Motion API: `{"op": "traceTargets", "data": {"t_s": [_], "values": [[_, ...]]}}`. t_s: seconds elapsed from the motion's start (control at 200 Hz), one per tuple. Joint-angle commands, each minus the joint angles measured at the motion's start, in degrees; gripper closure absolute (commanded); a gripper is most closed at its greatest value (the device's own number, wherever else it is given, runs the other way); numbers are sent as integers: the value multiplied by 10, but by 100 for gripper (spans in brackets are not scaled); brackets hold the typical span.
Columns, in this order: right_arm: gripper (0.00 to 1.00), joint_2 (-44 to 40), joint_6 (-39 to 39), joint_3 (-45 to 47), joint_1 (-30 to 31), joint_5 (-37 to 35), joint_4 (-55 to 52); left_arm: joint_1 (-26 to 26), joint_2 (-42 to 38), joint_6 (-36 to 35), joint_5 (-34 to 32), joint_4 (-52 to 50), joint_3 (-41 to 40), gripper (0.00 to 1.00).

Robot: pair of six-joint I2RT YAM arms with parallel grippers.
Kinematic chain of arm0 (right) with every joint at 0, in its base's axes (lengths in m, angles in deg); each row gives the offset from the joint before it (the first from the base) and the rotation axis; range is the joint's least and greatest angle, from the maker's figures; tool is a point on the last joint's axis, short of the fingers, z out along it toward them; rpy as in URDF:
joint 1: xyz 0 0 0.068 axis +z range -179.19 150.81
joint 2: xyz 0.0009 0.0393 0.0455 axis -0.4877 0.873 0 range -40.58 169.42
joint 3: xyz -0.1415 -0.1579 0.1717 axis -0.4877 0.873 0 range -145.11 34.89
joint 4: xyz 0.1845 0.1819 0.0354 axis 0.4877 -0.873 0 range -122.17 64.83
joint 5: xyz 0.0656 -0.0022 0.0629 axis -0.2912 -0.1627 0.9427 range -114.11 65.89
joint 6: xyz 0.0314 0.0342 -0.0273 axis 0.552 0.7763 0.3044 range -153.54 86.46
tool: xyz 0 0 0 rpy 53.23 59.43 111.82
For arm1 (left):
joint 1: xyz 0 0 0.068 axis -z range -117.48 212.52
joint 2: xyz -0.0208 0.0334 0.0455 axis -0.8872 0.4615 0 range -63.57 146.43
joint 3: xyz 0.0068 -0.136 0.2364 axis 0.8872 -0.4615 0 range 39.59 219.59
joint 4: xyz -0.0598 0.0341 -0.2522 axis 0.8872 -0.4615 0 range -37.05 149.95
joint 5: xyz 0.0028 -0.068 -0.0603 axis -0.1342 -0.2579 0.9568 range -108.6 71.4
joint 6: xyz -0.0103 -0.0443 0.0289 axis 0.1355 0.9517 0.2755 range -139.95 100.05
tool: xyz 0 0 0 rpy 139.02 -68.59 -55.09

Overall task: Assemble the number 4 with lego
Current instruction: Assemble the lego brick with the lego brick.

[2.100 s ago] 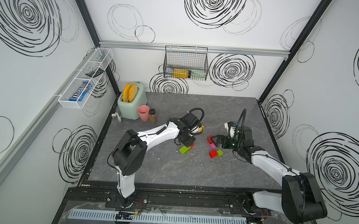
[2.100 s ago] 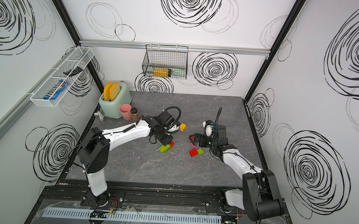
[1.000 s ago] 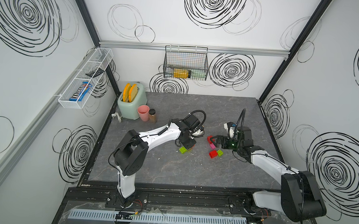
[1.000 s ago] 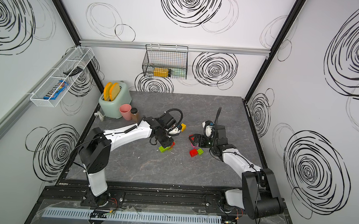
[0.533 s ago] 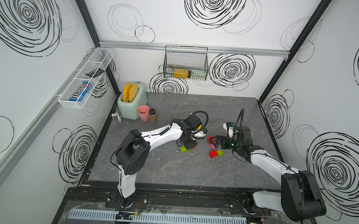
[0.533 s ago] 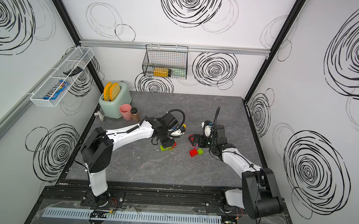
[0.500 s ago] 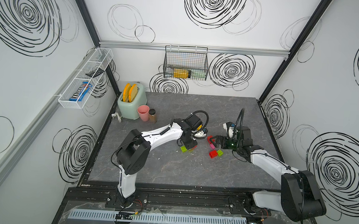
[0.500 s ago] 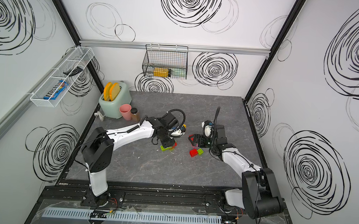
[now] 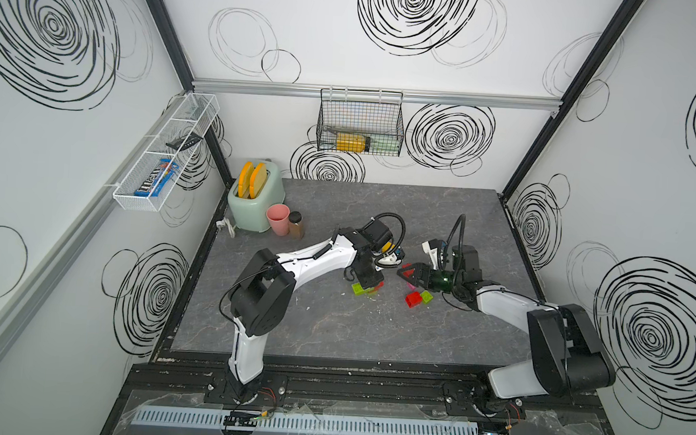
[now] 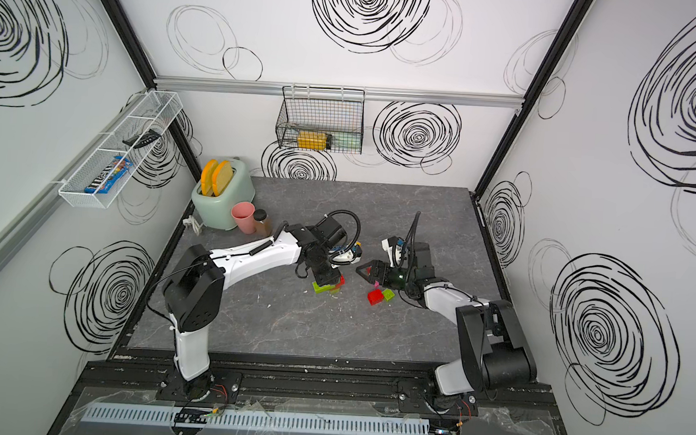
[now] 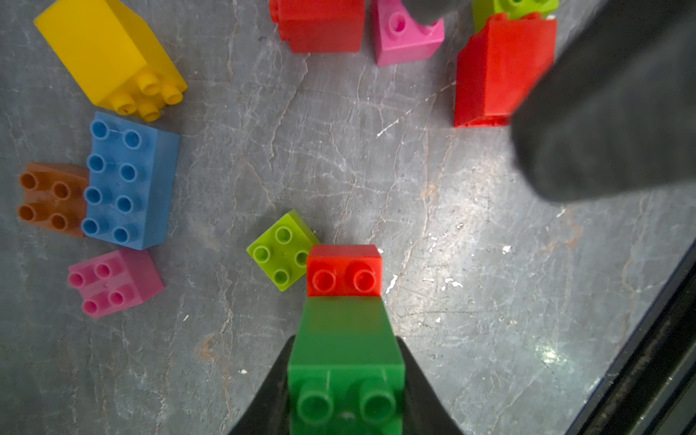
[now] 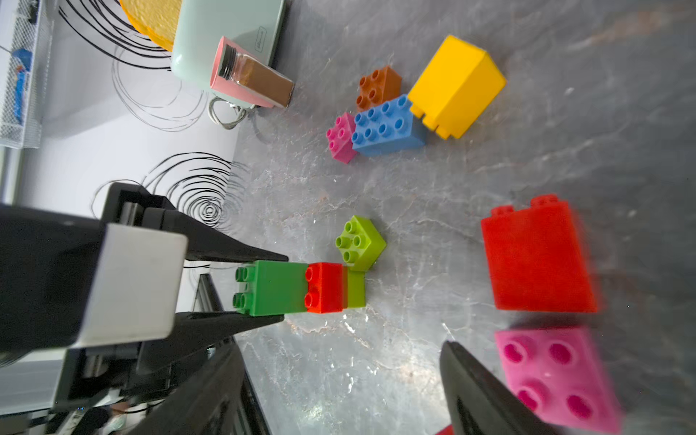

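The grey stone-look table (image 9: 331, 329) sits in a white room with black swirls on the walls. A mint toaster (image 9: 256, 204) and a pink cup (image 9: 277, 219) stand in its back corner. The left claw (image 12: 284, 288) squeezes a green brick (image 12: 278, 288) that is stuck to a red brick (image 12: 324, 288). The right claw (image 12: 337, 344) is spread wide with nothing in it. A blue brick (image 11: 130, 180) and other lego lie loose mid-table.

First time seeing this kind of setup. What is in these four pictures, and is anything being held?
Two robot arms stand at a grey table. Two pictures look down from overhead; two come from cameras on the arms' wrists. Loose toy bricks lie on the table, among them a yellow brick, a blue brick and a big red brick. The left hand grips a green brick with a small red brick joined to it. The right hand is open and holds nothing.
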Motion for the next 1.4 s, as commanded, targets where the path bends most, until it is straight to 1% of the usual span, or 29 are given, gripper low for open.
{"op": "traceTargets", "data": {"t_s": [0.0, 0.035, 0.105, 0.24, 0.38, 0.656, 0.861, 0.956, 1.101, 1.191, 1.256, 1.276, 1.311, 1.336, 1.391], "values": [[22, 12, 36, -2, 4, 49, 31, 6, 54, -15, 22, -64, -42, 79], [22, 13, 32, -3, 5, 45, 30, 5, 52, -16, 22, -64, -40, 75], [22, 10, 25, -3, 5, 41, 24, 4, 51, -18, 27, -64, -32, 70], [21, 4, 13, -5, 5, 27, 7, 1, 49, -19, 27, -69, -14, 65], [20, -1, 10, -4, 5, 17, 1, 1, 45, -18, 21, -72, -2, 57], [19, -9, 4, -10, 4, 5, -8, 1, 37, -14, 18, -72, 7, 51], [16, -16, -11, -14, 3, -16, -28, -1, 27, -14, 17, -66, 14, 43], [14, -24, -26, -23, -1, -55, -57, -4, 15, -13, 17, -62, 18, 37], [14, -31, -78, -52, 0, -150, -129, -14, -20, -11, 21, -59, 17, 28], [15, -28, -112, -76, 14, -218, -178, -22, -54, -7, 27, -52, 4, 21], [14, -23, -133, -92, 27, -257, -206, -30, -86, 2, 32, -40, -10, 14], [15, -21, -140, -97, 32, -266, -213, -33, -97, 7, 33, -34, -15, 10], [15, -15, -153, -107, 38, -279, -226, -39, -120, 21, 32, -18, -26, 1], [17, -10, -161, -114, 42, -289, -238, -46, -137, 35, 28, -1, -34, 4], [20, 1, -181, -131, 49, -310, -263, -62, -182, 81, 25, 46, -60, 4]]}}
